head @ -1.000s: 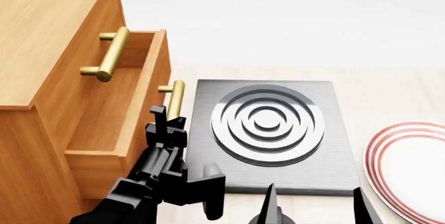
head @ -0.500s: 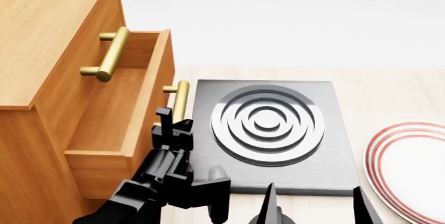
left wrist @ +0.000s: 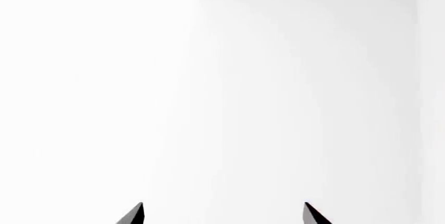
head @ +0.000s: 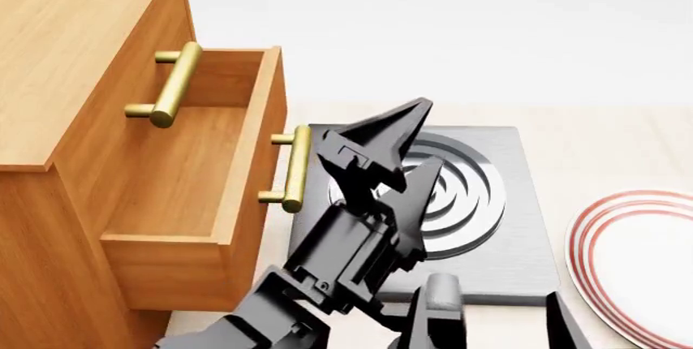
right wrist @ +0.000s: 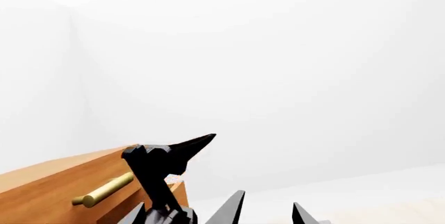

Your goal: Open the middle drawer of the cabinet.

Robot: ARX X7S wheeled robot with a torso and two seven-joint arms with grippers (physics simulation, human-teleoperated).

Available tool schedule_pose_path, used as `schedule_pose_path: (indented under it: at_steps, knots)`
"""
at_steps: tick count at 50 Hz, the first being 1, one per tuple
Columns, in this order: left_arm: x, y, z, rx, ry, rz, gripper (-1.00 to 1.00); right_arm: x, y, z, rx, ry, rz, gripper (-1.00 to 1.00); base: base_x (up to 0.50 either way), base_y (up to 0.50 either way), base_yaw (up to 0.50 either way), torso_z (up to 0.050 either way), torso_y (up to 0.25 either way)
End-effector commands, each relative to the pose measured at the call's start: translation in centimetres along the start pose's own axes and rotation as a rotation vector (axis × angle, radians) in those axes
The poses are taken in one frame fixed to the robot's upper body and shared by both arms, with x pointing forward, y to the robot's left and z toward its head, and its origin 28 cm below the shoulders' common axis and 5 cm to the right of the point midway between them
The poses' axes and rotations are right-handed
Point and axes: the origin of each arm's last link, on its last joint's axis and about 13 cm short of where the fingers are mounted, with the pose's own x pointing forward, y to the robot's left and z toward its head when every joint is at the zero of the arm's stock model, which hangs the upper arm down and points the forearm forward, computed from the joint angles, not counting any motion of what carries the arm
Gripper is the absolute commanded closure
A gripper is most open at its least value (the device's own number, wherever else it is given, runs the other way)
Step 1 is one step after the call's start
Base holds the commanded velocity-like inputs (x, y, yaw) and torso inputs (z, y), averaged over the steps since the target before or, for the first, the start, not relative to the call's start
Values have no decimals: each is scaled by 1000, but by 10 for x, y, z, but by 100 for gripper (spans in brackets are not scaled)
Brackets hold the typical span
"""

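No readable writing anywhere. Middle drawer stands pulled out of the cabinet at left, brass handle free. Left gripper raised beside it, jaws apart, empty. Right gripper at bottom edge, probably open. Grey burner plate and striped plate lie rightward.

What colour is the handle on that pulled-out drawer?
Brass gold, on the middle drawer's handle; the drawer itself is orange-brown wood. Best seen in the head view.
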Motion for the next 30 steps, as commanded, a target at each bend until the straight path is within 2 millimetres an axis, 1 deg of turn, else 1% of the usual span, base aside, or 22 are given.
schedule_pose_path:
  at_steps: [1, 10, 16, 21, 22, 30]
  knots:
    - [5, 8, 7, -17, -39, 94, -100, -1, 1, 0, -1, 2, 2, -100, 0, 0, 0, 0, 0]
    - [14, 18, 0, -19, -2, 166, -100, 0, 1, -1, -2, 3, 4, -100, 0, 0, 0, 0, 0]
    - [15, 19, -4, -1, 12, 193, -100, 0, 1, -1, -1, 3, 5, -100, 0, 0, 0, 0, 0]
    - [16, 21, -8, 28, 34, 222, -100, 0, 1, -1, -1, 3, 5, -100, 0, 0, 0, 0, 0]
    - [17, 23, -11, 64, 44, 246, -100, 1, 1, -2, -2, 4, 7, -100, 0, 0, 0, 0, 0]
    - [21, 28, -20, 101, 90, 325, -100, 1, 1, -3, -3, 4, 8, -100, 0, 0, 0, 0, 0]
